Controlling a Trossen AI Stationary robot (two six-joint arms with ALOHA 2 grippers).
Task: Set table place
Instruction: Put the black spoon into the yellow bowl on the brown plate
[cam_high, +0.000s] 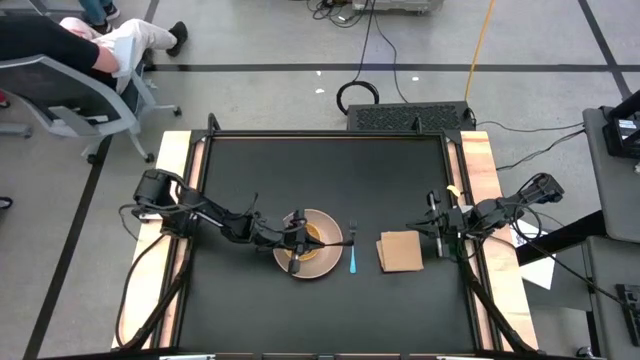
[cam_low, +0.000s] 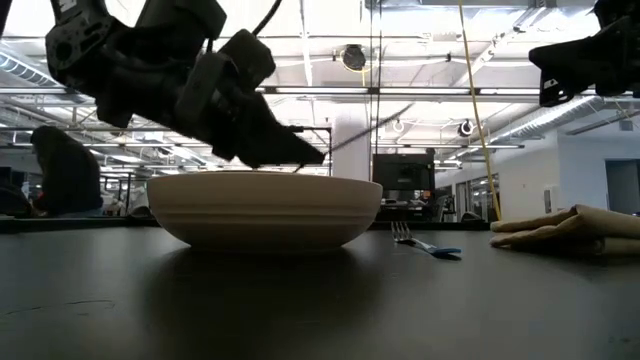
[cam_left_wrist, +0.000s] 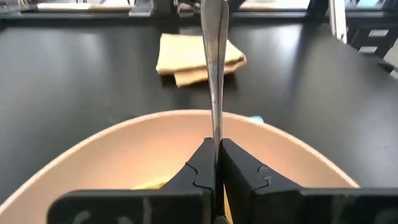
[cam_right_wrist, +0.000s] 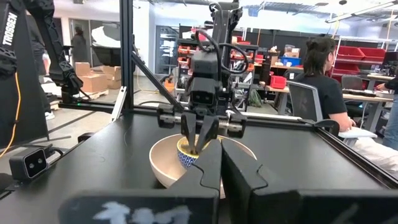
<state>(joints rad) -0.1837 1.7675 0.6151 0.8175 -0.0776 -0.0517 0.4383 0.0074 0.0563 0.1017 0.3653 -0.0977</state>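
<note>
A pale pink bowl (cam_high: 318, 262) sits mid-table with a smaller yellow dish (cam_right_wrist: 186, 155) inside it. My left gripper (cam_high: 300, 243) reaches in from the table's left and hangs just over the bowl (cam_left_wrist: 124, 155), shut on a silver spoon (cam_left_wrist: 214, 62). The spoon sticks out ahead of the fingers toward the table's right. A blue-handled fork (cam_high: 352, 255) lies flat right of the bowl. Beyond it lies a folded tan napkin (cam_high: 400, 250). My right gripper (cam_high: 438, 235) waits shut at the table's right edge. My left gripper pinches a narrow stretch of the spoon's shaft (cam_left_wrist: 216, 140) between its two fingertips (cam_left_wrist: 200, 163). The fingers come from the table's left, slanting slightly down, at an angle to the spoon. The spoon (cam_low: 365, 125) rises toward the right above the bowl's rim. Which end is held I cannot tell.
Bare black tabletop (cam_high: 300, 170) stretches across the far half and along the near edge. Pale wooden strips (cam_high: 478, 160) run down both sides. A person sits beyond the table's far left corner (cam_high: 60, 40).
</note>
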